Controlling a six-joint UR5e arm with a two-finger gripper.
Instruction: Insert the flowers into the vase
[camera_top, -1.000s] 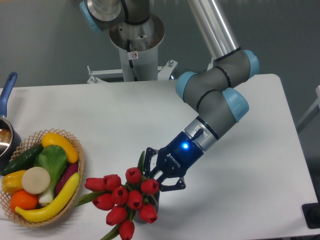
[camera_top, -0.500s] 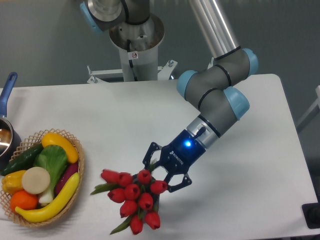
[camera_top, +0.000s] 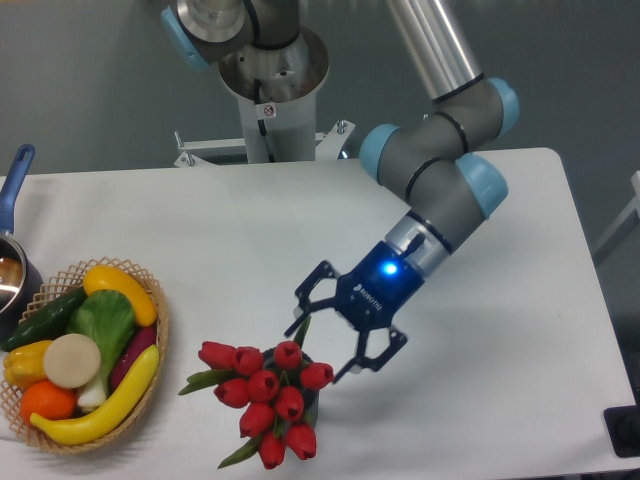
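The flowers (camera_top: 264, 400), a bunch of red tulip buds with green leaves, stand near the table's front edge and lean left and toward the camera. Only a dark sliver of the vase (camera_top: 312, 409) shows under the buds on their right side; the rest is hidden by the blooms. My gripper (camera_top: 319, 353) hangs just up and right of the bunch. It is open, its jaws spread wide, with only a green leaf tip poking up between them. The fingers do not touch the buds.
A wicker basket (camera_top: 158, 305) of fruit and vegetables sits at the front left. A blue-handled pot (camera_top: 12, 262) is cut off by the left edge. The robot base (camera_top: 270, 80) stands behind the table. A dark object (camera_top: 625, 430) sits past the right front corner.
The gripper has opened, let go of the flowers and drawn back up and to the right. The bunch stays standing near the front edge.
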